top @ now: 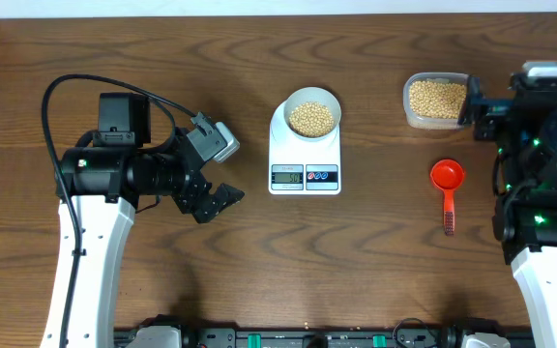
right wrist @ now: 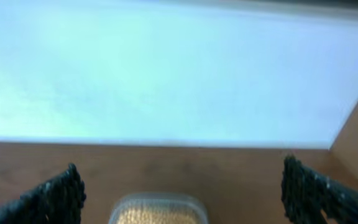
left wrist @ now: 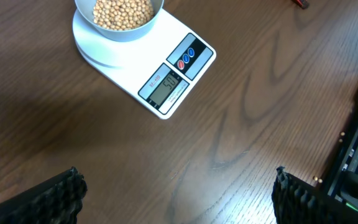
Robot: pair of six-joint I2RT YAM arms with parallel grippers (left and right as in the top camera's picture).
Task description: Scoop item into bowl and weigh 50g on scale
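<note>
The beans [top: 311,118] fill the bowl [top: 286,108], which sits on the upper end of the scale [top: 305,155] at top centre of the overhead frame. The scale's long axis runs top to bottom, display at the bottom. Loose, hard and round, the beans probably roll and spill easily. The red scoop [top: 449,201], at right, points its handle down-frame, and that handle is the place to grip. The left claw [top: 222,205] and the right claw [right wrist: 179,186] both gape empty, the right near the tub [top: 433,123].

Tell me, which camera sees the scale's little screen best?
The left wrist view: the screen is close and big. Overhead shows it tiny. The right wrist view misses it, seeing only the bean tub.
</note>
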